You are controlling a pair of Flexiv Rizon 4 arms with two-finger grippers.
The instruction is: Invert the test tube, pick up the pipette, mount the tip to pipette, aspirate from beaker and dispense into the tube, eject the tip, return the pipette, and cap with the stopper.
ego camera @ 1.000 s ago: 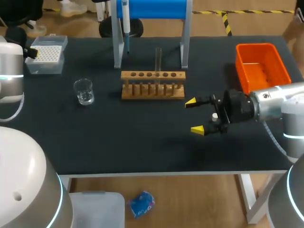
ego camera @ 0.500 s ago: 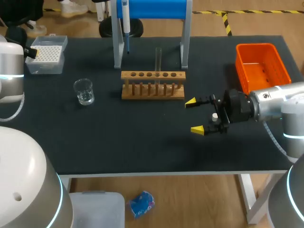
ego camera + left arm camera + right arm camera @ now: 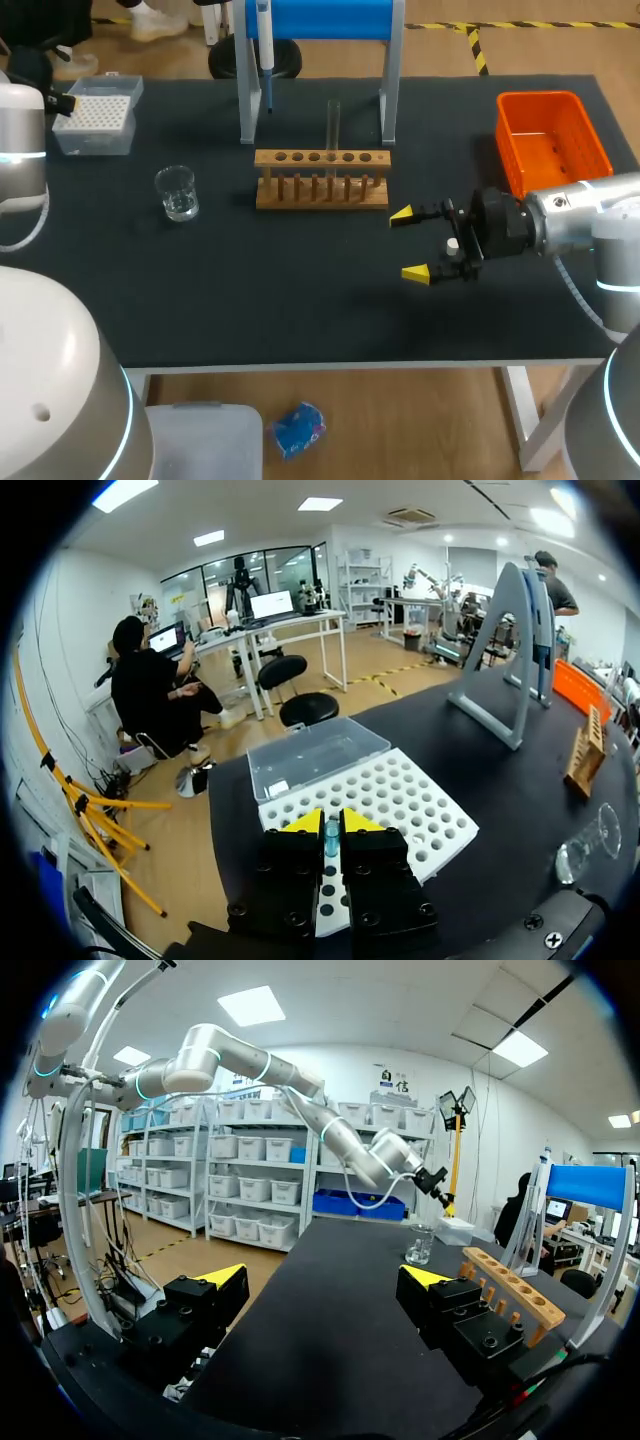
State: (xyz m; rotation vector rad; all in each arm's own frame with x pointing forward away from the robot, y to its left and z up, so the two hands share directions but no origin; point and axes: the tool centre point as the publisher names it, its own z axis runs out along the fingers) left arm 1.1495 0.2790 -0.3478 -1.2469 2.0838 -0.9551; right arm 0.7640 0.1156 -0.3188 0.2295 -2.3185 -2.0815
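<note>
orange bin (image 3: 553, 150): right rear | wooden rack (image 3: 321, 202): centre rear

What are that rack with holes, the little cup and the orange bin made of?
The rack looks like light wood: tan, matte. The cup seems clear glass, see-through with glints, though plastic is possible. The orange bin looks like moulded plastic: even colour, smooth walls.

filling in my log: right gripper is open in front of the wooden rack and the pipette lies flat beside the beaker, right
No: the pipette hangs upright on the blue stand behind the wooden rack, away from the beaker, as the head view shows. The right gripper is open in front of the rack.
</note>
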